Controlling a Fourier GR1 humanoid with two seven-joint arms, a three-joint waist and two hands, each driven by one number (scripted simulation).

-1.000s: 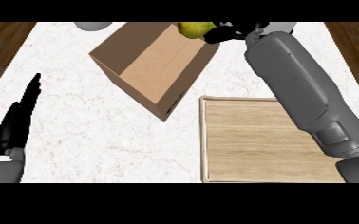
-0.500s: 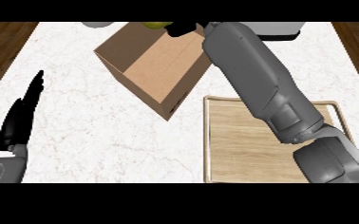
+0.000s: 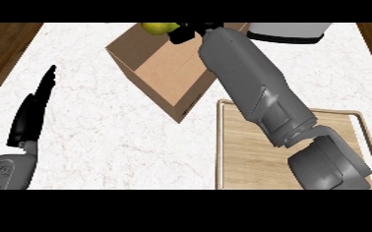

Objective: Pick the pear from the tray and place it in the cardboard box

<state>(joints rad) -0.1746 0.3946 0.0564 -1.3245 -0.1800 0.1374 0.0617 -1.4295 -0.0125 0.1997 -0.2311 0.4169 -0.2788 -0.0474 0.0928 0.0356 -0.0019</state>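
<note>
Placing step: the right hand (image 3: 187, 32), curled round the pear (image 3: 158, 28), should carry it nearer, squarely over the cardboard box (image 3: 163, 73) opening, and lower it before releasing. The pear lies just left of the hand, at the box's far rim; the left hand (image 3: 33, 113) rests open at left.

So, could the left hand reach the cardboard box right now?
Probably yes: only counter lies between the left hand and the cardboard box; the right hand holds the pear at its far edge.
</note>
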